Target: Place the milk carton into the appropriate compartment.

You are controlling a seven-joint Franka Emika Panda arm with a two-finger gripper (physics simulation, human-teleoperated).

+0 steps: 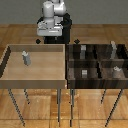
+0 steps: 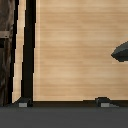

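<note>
Currently your gripper (image 1: 46,40) hangs high behind the two bins, empty; the wrist view shows only two fingertip (image 2: 23,104) stubs set wide apart at the frame edge, so I read the jaws as wide with nothing between them. Beneath the camera lies the pale wooden floor of the open tray (image 2: 75,50), with a dark vertical rim to one side.

The milk carton (image 1: 26,57), a small pale grey-white upright box with a gable top, stands in the light wooden tray (image 1: 10,75) toward the exterior view's left, well apart from the gripper.

The step in hand, as I judge it, is the approach. Bring the jaws over the carton, square them to its flat sides, and descend straight so the peak passes between the fingers. Close low enough on the body to avoid tipping it.

The dark wooden divided bin (image 1: 97,62) on the exterior view's right already holds small grey items; which compartment suits the carton cannot be told yet.
</note>
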